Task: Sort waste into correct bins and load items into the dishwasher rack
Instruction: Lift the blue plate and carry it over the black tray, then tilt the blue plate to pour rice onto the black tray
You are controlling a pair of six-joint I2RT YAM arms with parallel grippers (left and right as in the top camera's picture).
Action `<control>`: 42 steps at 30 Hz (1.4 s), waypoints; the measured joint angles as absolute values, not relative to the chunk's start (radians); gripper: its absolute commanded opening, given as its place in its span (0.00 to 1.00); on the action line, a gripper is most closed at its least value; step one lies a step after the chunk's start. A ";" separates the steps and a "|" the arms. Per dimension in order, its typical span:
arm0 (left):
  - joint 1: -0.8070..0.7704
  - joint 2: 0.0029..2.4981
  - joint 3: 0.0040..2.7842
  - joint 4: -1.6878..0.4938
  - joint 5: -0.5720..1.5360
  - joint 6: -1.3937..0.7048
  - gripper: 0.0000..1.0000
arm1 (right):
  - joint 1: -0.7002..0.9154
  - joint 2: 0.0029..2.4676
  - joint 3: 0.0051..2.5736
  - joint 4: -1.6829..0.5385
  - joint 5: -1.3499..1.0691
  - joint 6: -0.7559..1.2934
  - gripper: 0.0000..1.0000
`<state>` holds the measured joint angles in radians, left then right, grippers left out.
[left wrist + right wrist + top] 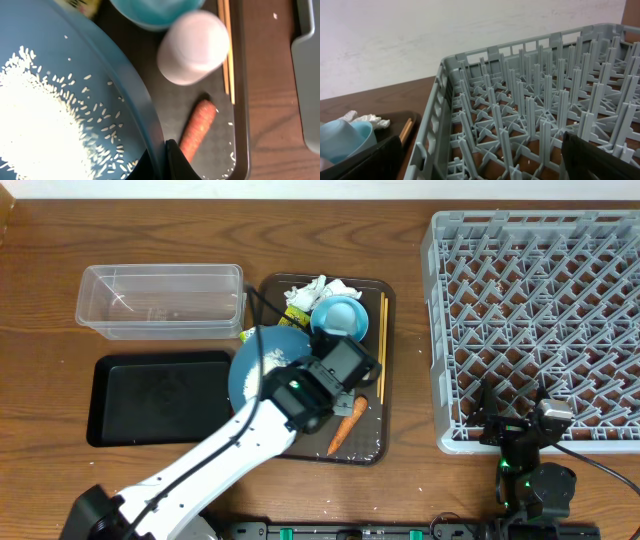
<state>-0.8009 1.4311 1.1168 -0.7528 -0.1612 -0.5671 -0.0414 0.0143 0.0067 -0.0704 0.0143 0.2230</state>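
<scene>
The dark blue bowl [250, 365] is held above the brown serving tray [375, 445] and holds a heap of white rice [30, 125]. My left gripper [162, 161] is shut on the bowl's [85, 55] right rim, one finger inside and one outside. Beside the rim lie an orange carrot [197, 127], a small white cup [195, 47] and the chopsticks [227, 55]. From overhead the left gripper [318, 402] is above the tray, near the carrot [345, 430] and the light blue cup [340, 315]. My right gripper [482, 160] hangs open at the grey rack's [530, 115] near edge, holding nothing.
A clear tub [160, 300] and a black tray [160, 395] lie left of the serving tray. Crumpled tissue [315, 288] and a yellow-green wrapper [295, 315] sit at the tray's far end. The rack [535, 330] fills the right side.
</scene>
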 measured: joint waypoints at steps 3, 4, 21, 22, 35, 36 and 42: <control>-0.752 1.417 1.117 -0.753 -0.165 -0.556 0.06 | -0.041 0.014 0.007 -0.070 0.014 0.223 0.99; -0.729 1.414 1.117 -0.752 -0.165 -0.551 0.06 | -0.041 0.014 0.007 -0.070 0.014 0.223 0.99; -0.284 1.378 1.117 -0.650 -0.046 -0.455 0.06 | -0.041 0.014 0.007 -0.070 0.014 0.223 0.99; -0.253 1.377 1.117 -0.648 -0.030 -0.451 0.06 | -0.041 0.014 0.007 -0.070 0.014 0.223 0.99; 0.137 1.377 1.117 -0.648 0.372 -0.432 0.06 | -0.041 0.014 0.007 -0.070 0.014 0.223 0.99; 0.163 1.377 1.117 -0.651 0.406 -0.429 0.06 | -0.041 0.014 0.007 -0.070 0.014 0.223 0.99; 0.265 1.377 1.117 -0.710 0.544 -0.418 0.06 | -0.041 0.014 0.007 -0.070 0.014 0.223 0.99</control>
<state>0.2649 1.3769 1.1168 -0.7101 0.5438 -0.4175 -0.0414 0.0143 0.0067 -0.0704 0.0143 0.2230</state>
